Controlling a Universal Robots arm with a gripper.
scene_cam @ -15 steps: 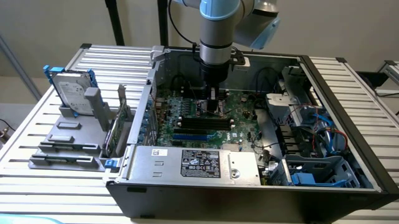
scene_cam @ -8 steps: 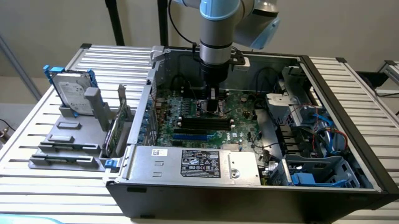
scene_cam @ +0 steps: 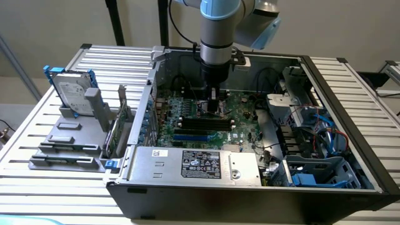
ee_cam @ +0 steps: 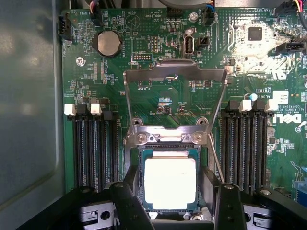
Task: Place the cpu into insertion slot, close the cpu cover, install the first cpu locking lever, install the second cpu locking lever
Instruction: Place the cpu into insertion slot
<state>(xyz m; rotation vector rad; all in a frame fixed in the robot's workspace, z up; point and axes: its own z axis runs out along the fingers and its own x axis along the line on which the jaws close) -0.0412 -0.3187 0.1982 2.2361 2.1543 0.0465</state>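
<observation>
Jaws stand wide, with the gripper (ee_cam: pixel 171 176) low over the board and one dark finger (ee_cam: pixel 130 184) on each side of the slot (ee_cam: pixel 168 147).

- Cpu (ee_cam: pixel 170 183): seated flat in the slot, pale shiny face up, square to the rim. It lies between the fingers and apart from both; nothing is held.
- Cover (ee_cam: pixel 175 68): open, swung back from the slot on its hinge plate, so green board shows through its window. It does not overlie the cpu.
- Lever (ee_cam: pixel 217 160): a thin metal rod runs slantwise just beside the slot, not pressed down over the cover.
- Memory slots (ee_cam: pixel 93 148): long black banks on both sides of the slot, untouched.
- Exterior view: the gripper (scene_cam: pixel 214 105) reaches straight down into the open case (scene_cam: pixel 350 117), over the middle of the board; a grey labelled box (scene_cam: pixel 194 164) sits at the near wall.
</observation>
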